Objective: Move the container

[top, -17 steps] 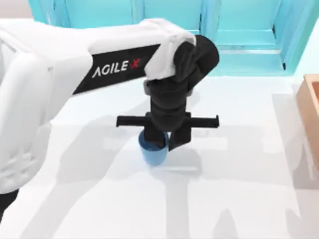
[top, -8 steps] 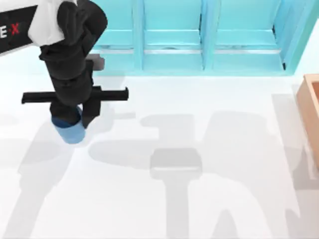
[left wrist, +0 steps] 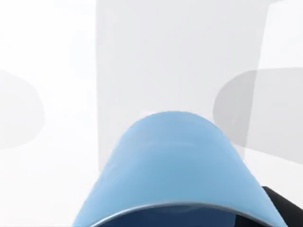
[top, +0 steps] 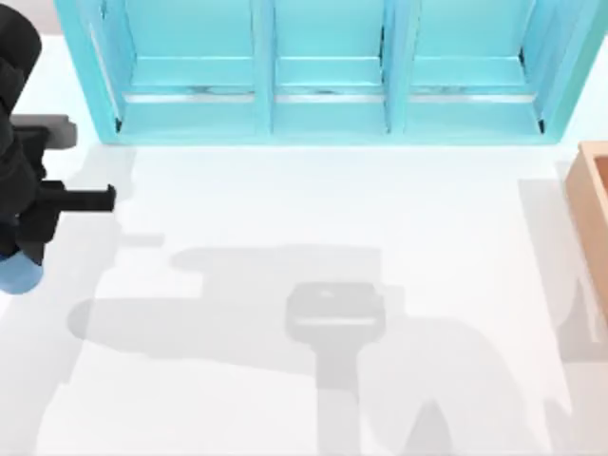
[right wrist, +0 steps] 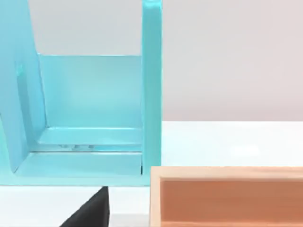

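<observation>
At the far left edge of the top view, the left claw [top: 17,249] hangs over the white bench [top: 313,218], its black body cut off by the frame and one dark crossbar sticking out toward the right. Just under it, the blue container [top: 19,276] shows as a pale blue curve at the frame's edge, pinched in the claw. The left wrist view looks down along the container [left wrist: 175,161]: its rounded blue wall bulges up in front of the camera, the darker inside of its rim shows at the near edge, and a black bit of a finger [left wrist: 279,203] sits against its side. Below it lies bare white bench crossed by grey shadows.

The turquoise shelf unit [top: 323,66] runs along the far side of the bench, and the tan wooden box [top: 591,199] sits at the right edge. The right wrist view shows the shelf unit [right wrist: 94,109] with the wooden box [right wrist: 227,196] just in front of it; whether the right claw is spread or pressed together cannot be told.
</observation>
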